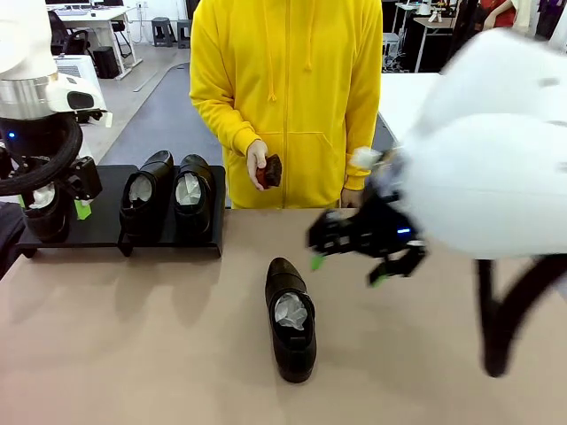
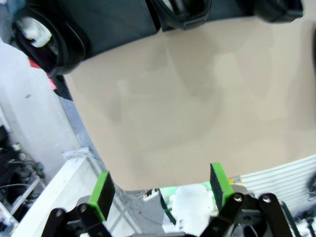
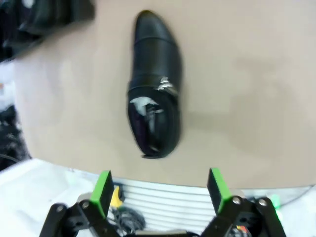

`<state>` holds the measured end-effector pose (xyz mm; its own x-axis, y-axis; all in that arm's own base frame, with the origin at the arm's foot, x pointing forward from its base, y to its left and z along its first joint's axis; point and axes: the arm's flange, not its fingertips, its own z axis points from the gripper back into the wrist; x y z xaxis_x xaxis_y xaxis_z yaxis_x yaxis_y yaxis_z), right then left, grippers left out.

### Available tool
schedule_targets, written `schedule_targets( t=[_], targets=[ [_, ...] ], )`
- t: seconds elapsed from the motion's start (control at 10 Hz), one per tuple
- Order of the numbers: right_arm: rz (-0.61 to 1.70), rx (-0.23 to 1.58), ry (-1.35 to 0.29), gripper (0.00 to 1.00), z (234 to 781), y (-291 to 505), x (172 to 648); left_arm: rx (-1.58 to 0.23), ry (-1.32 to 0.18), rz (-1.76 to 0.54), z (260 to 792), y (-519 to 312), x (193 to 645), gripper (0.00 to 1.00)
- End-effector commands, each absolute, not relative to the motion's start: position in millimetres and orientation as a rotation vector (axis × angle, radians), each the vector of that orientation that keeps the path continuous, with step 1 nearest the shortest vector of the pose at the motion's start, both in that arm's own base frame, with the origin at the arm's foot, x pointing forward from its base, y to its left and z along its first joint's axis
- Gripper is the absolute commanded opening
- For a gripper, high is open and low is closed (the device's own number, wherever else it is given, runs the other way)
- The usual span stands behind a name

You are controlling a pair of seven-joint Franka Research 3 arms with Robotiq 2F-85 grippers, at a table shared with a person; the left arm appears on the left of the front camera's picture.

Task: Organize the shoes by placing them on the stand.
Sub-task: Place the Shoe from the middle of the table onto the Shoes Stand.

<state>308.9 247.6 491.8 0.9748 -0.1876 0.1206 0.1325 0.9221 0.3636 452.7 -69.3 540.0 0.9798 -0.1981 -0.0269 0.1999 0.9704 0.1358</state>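
Three glossy black shoes stand on the low black stand [image 1: 102, 232] at the far left: one at its left end [image 1: 42, 212] and two side by side [image 1: 146, 193] [image 1: 193, 190]. My left gripper [image 1: 50, 205] hangs open just above the left-end shoe. In the left wrist view its open gripper [image 2: 162, 186] has nothing between the pads, and that shoe [image 2: 39, 37] lies at the upper left. The other shoe [image 1: 291, 320] lies on the table's middle. My right gripper [image 1: 347, 270] hovers open to its right. In the right wrist view this shoe [image 3: 153, 84] lies ahead of the open gripper [image 3: 159, 190].
A person in a yellow hoodie stands at the far side and holds a small dark brown brush [image 1: 268, 170] in one hand. The beige tabletop [image 1: 133, 345] is bare around the lone shoe. The right arm's white body [image 1: 487, 159] blocks the right side.
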Motion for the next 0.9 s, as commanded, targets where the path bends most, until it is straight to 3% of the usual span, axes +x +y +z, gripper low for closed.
schedule_targets(
  t=[0.0,0.3,0.6,0.7,0.8],
  targets=[
    [-0.388,0.396,-0.164,1.0,489.2,186.0,304.0,0.141,0.054,-0.314,526.8,-101.4,441.9,1.0],
    [-0.582,0.517,-0.202,1.0,487.5,132.0,305.0,-0.061,0.179,-0.385,493.8,-190.6,421.0,1.0],
    [-0.65,0.589,-0.219,1.0,484.2,110.3,302.6,-0.131,0.071,-0.145,486.9,-227.0,411.3,1.0],
    [-0.671,0.596,-0.209,1.0,479.4,110.0,303.9,-0.157,0.045,-0.151,490.4,-227.0,407.3,1.0],
    [-0.683,0.629,-0.175,1.0,473.7,108.1,306.5,-0.182,-0.114,-0.268,510.9,-209.2,405.9,1.0]
  ],
)
